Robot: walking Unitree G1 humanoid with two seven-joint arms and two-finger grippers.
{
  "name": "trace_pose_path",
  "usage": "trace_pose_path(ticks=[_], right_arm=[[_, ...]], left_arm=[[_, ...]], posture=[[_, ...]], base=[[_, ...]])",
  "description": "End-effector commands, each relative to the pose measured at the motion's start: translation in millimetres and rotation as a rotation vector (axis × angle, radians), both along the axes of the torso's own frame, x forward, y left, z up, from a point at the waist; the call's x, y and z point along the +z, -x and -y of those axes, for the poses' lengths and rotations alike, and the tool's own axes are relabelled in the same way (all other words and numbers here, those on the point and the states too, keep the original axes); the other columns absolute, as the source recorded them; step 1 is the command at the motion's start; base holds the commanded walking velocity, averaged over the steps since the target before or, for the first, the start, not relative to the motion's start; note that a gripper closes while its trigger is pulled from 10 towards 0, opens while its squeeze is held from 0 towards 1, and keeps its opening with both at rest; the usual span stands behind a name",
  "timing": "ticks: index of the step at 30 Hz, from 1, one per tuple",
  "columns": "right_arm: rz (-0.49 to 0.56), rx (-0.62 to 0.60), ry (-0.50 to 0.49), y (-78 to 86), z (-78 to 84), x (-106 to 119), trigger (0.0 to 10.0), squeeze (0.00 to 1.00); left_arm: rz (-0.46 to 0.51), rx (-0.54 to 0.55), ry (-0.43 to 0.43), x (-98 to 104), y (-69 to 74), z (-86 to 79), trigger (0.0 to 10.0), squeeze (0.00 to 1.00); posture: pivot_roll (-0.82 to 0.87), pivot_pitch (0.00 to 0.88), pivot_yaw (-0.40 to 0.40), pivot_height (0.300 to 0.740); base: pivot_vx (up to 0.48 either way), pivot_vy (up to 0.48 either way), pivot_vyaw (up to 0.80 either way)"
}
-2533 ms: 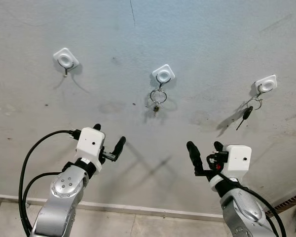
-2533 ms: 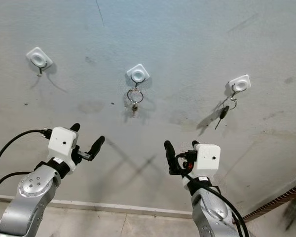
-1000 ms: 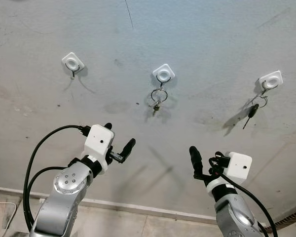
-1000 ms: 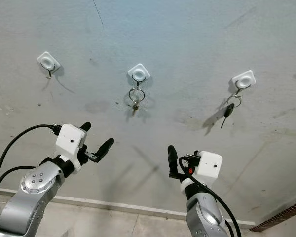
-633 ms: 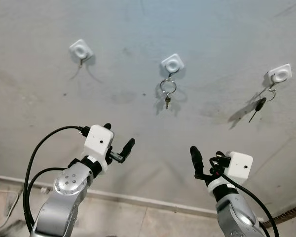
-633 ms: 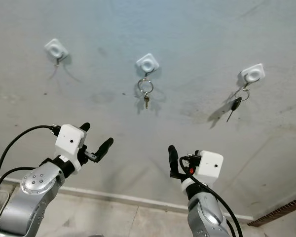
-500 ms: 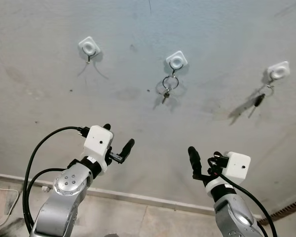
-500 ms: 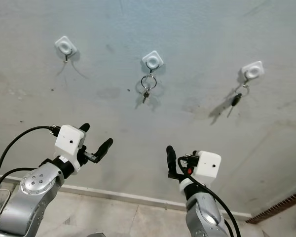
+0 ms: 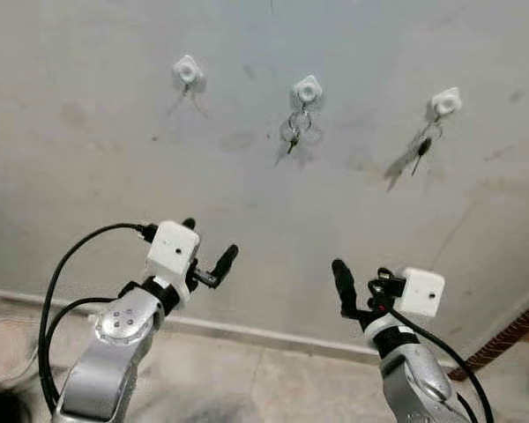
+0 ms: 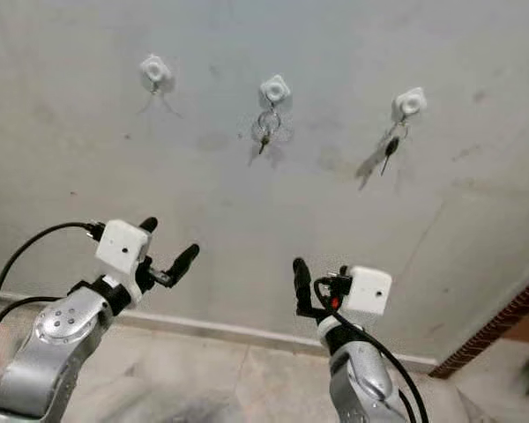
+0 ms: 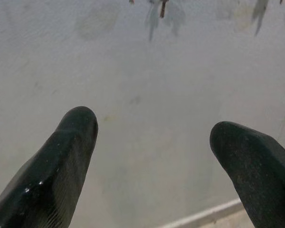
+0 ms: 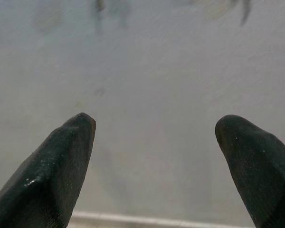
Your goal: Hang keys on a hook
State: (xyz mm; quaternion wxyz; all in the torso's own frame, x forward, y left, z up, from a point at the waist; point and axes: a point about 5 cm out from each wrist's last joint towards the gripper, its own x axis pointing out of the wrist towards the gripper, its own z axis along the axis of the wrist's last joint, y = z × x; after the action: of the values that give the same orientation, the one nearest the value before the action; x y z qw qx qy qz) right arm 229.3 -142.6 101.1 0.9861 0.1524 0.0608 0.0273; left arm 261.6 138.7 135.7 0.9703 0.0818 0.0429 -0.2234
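Note:
Three white hooks sit high on a grey wall. The left hook (image 9: 186, 70) is bare. A key ring with keys (image 9: 295, 132) hangs from the middle hook (image 9: 306, 89). A single black key (image 9: 419, 147) hangs from the right hook (image 9: 444, 101). My left gripper (image 9: 207, 242) is raised well below the hooks, open, with nothing between its fingers (image 11: 61, 156). My right gripper (image 9: 361, 280) is at the same height, also open and holding nothing; its fingers (image 12: 57, 166) point at bare wall.
A pale baseboard (image 9: 247, 333) runs along the foot of the wall above a tiled floor (image 9: 273, 388). A red brick strip (image 9: 511, 339) shows at the lower right. A black cable (image 9: 57, 282) loops beside my left arm.
The whole picture has shifted: the hooks now look smaller and higher, and more floor shows, so the camera has drawn back from the wall. Both arms keep their pose, fingers still apart.

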Motion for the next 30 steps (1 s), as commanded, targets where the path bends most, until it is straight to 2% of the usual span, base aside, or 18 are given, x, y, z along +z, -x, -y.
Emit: trace_pose_path(ticks=[1, 12, 25, 30], right_arm=[[0.005, -0.012, 0.012, -0.1, 5.0, 3, 10.0, 0.0], [0.051, -0.021, 0.05, -11.1, 12.9, 13, 10.0, 0.0], [0.085, -0.016, 0.091, -18.6, 16.0, 23, 10.0, 0.0], [0.091, -0.023, 0.107, -21.1, 19.7, 26, 10.0, 0.0]], left_arm=[[0.0, -0.015, 0.0, 1, 0.1, 2.7, 10.0, 0.0], [0.005, -0.019, 0.005, 0, -1.6, 5.2, 10.0, 0.0], [0.032, 0.002, 0.024, 2, -10.1, 8.4, 10.0, 0.0], [0.06, 0.115, 0.073, 5, -17.1, 2.0, 10.0, 0.0]], posture=[[0.18, 0.002, -0.04, 0.74], [0.18, 0.0, -0.048, 0.74], [0.15, 0.0, -0.06, 0.74], [0.14, 0.0, -0.073, 0.74]], base=[[-0.319, 0.0, 0.0], [-0.303, 0.0, 0.0], [0.0, 0.0, 0.0], [0.0, 0.0, -0.71]])
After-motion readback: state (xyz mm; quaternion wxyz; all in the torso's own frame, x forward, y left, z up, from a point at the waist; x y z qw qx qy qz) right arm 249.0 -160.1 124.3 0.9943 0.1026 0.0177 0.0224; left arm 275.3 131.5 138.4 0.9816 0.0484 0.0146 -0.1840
